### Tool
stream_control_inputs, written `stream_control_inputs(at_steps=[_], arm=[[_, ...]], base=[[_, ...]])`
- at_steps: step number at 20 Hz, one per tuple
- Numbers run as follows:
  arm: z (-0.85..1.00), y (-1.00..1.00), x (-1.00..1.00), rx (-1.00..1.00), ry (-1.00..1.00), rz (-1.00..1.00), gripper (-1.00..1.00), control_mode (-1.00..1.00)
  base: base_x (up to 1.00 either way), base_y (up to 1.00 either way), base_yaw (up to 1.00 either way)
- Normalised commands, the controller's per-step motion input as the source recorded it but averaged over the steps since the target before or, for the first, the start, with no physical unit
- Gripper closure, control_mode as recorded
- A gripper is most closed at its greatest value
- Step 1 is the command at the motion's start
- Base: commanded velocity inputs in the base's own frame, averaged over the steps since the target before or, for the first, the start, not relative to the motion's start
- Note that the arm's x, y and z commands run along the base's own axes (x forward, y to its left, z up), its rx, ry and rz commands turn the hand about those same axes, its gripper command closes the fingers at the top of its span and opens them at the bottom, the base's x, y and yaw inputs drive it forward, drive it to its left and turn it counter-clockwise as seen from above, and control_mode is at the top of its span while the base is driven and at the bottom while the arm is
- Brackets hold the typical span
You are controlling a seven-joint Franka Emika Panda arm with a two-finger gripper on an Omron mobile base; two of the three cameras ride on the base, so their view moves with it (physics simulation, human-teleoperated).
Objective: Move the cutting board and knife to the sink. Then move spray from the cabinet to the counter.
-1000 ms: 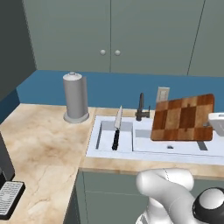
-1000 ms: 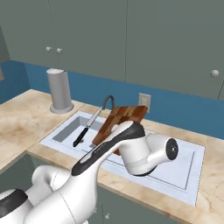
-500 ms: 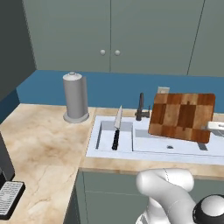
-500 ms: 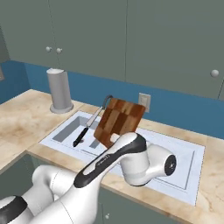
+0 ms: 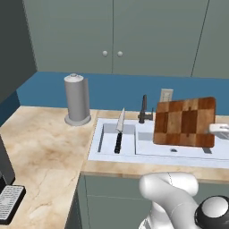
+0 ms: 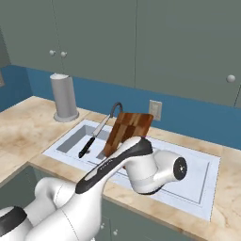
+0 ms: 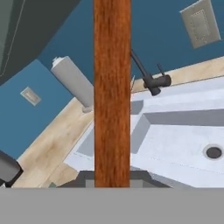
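The rectangular wooden cutting board (image 5: 184, 122) with its checkerboard of light and dark brown squares stands on edge above the shallow pale grey-white sink (image 5: 192, 154), lifted clear of the basin floor. The two-finger gripper (image 7: 112, 178) is clamped on one edge of the board; in the hand view the board's reddish-brown edge (image 7: 112, 92) rises straight up from between the fingertips. In the left base view a white part of the hand (image 5: 219, 130) meets the board's right edge. Beyond the gripper, past the far side of the board, stands the dark grey faucet (image 5: 144, 110). Farther off in the same direction, the small kitchen knife (image 5: 119, 131) with pointed silver blade and black handle lies in the sink's smaller compartment. Well beyond that, the tall grey paper-towel cylinder (image 5: 76, 99) stands upright on the beige marbled stone counter (image 5: 44, 147). Grey-green cabinet doors (image 5: 112, 36) hang above the blue wall.
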Motion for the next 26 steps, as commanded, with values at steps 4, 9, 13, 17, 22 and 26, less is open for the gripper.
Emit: stream_control_inputs(at_steps=[4,9,13,17,22,26], arm=[[0.00,0.00,0.00,-0.09,0.09,0.00,1.00,-1.00],[-0.13,-0.02,0.05,-0.04,-0.06,0.01,1.00,-1.00],[-0.18,0.00,0.05,-0.02,-0.22,0.06,1.00,-1.00],[-0.13,0.00,0.04,-0.02,-0.18,0.06,1.00,-1.00],[0.00,0.00,0.04,-0.02,-0.05,0.04,1.00,-1.00],[0.00,0.00,0.04,-0.02,0.00,0.02,1.00,-1.00]], base=[[0.00,0.00,0.00],[0.00,0.00,0.00],[0.00,0.00,0.00],[0.00,0.00,0.00],[0.00,0.00,0.00],[0.00,0.00,0.00]])
